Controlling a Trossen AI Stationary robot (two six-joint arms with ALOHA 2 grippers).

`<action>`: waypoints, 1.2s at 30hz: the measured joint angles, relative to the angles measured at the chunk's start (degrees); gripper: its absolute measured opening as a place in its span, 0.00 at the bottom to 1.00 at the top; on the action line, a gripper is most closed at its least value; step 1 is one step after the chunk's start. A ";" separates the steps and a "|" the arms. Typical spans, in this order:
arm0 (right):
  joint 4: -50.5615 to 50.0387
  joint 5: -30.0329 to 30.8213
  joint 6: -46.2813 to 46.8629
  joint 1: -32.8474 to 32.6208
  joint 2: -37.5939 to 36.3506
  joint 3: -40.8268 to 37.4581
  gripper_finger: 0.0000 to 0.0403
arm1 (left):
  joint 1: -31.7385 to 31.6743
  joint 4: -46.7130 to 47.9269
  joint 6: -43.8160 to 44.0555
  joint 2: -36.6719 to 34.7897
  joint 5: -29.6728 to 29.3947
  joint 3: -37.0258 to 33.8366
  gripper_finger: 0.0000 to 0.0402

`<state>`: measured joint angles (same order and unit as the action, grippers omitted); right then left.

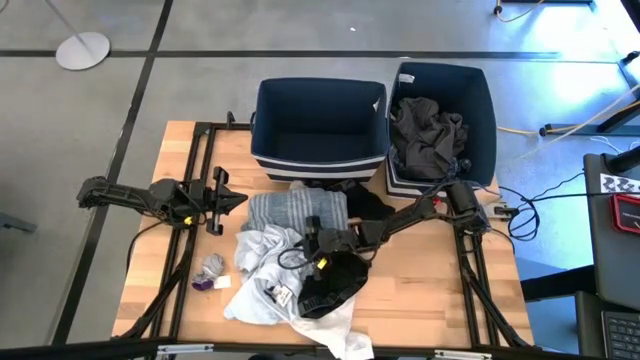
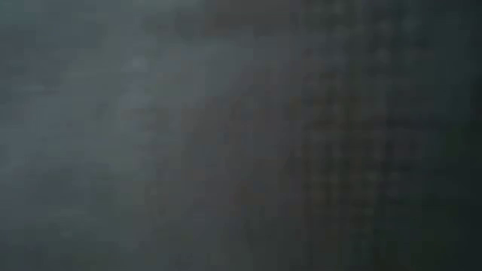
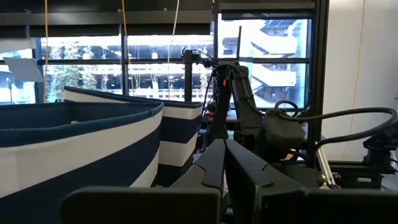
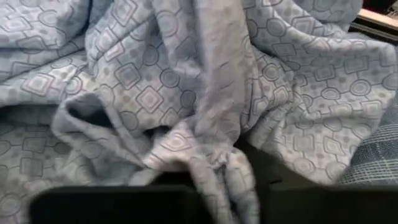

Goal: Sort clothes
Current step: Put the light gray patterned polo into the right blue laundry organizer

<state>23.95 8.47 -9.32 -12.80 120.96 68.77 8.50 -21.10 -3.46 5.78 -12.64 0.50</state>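
Note:
A pile of clothes lies mid-table: a grey striped top [image 1: 295, 210], a white patterned piece [image 1: 262, 262] and a black item [image 1: 338, 282]. My right gripper [image 1: 312, 238] reaches in from the table's right and is shut on the white patterned piece [image 4: 186, 81], which fills the right wrist view. Dark grey clothes [image 1: 428, 135] lie in the right navy bin [image 1: 482, 90]. The left navy bin [image 1: 318, 112] shows nothing inside. My left gripper [image 1: 226, 200] [image 3: 224, 144] waits shut at the table's left, above the wood, touching nothing. My right gripper pinches a bunched fold of the white patterned piece [image 4: 214, 163] between its two fingers. It comes slanting down from the table's right side. Several creased layers gather between the fingers. The rest of the piece lies slack on the pile and the table.
A small grey sock-like piece [image 1: 212, 265] lies near the left of the pile. The black frame rails [image 1: 190, 170] run along both sides of the wooden table. Something dark right in front of the lens fills the low view.

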 joint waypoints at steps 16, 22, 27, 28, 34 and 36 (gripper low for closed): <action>-4.13 4.04 -4.56 -3.64 -10.25 -0.13 0.04 | -0.01 0.57 -0.02 -0.02 -0.26 0.01 0.01; -9.07 8.47 -5.93 -4.11 -16.61 -0.15 0.07 | -0.01 0.54 0.00 -0.02 -0.28 0.01 0.01; -12.39 12.11 -7.59 -4.09 -21.61 -0.15 0.08 | -0.01 0.60 0.00 -0.01 -0.28 0.00 0.01; -12.99 12.91 -8.10 -4.09 -22.72 -0.14 0.08 | -0.01 0.58 0.00 -0.02 -0.28 0.01 0.01; -15.83 18.94 -11.04 -4.11 -30.23 -0.13 0.06 | 0.00 0.56 0.02 -0.02 -0.30 0.00 0.01; -16.96 22.44 -12.44 -4.11 -33.29 -0.13 0.07 | 0.00 0.61 0.02 -0.02 -0.30 0.00 0.01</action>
<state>6.99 30.91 -21.76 -16.91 87.67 68.64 8.50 -20.49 -3.44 5.76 -12.94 0.50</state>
